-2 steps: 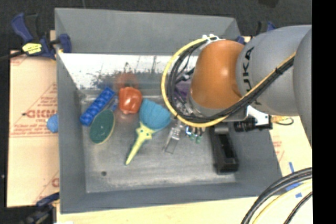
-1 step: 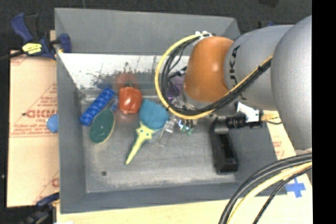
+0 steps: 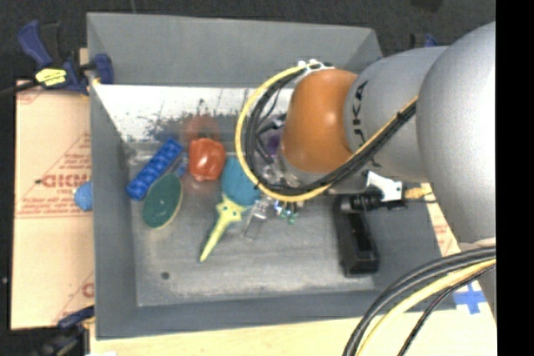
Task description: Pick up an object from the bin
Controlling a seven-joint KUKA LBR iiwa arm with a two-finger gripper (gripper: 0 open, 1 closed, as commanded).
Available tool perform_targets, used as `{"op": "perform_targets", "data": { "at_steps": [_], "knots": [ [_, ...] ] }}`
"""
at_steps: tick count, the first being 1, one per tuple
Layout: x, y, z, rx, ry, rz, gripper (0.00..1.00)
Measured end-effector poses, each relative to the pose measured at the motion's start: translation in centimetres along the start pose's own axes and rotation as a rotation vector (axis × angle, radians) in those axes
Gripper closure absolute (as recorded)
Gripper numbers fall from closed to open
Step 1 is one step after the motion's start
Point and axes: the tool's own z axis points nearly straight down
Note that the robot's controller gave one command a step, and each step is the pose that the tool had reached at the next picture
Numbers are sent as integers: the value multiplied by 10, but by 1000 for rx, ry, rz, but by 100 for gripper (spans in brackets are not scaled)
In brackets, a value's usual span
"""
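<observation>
My gripper [image 3: 265,211] sits mid-bin, just beside a teal rounded thing [image 3: 236,184] and a yellow stalk [image 3: 217,228]. I cannot tell whether it is open or closed. The bin [image 3: 250,279] has bare floor towards its near wall.

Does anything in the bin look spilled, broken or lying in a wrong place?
Nothing stands out. A blue block, a green oval piece, an orange lump, a teal piece and a yellow stick lie close together on the bin floor; a black bar lies apart at the right. Nothing looks broken or spilled.
</observation>
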Motion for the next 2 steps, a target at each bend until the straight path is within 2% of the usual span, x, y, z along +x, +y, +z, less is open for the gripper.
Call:
{"op": "perform_targets", "data": {
  "at_steps": [1,2],
  "knots": [
    [8,-8,58,0,-1,-80,0],
    [23,41,55,-9,-6,-90,0]
  ]
}}
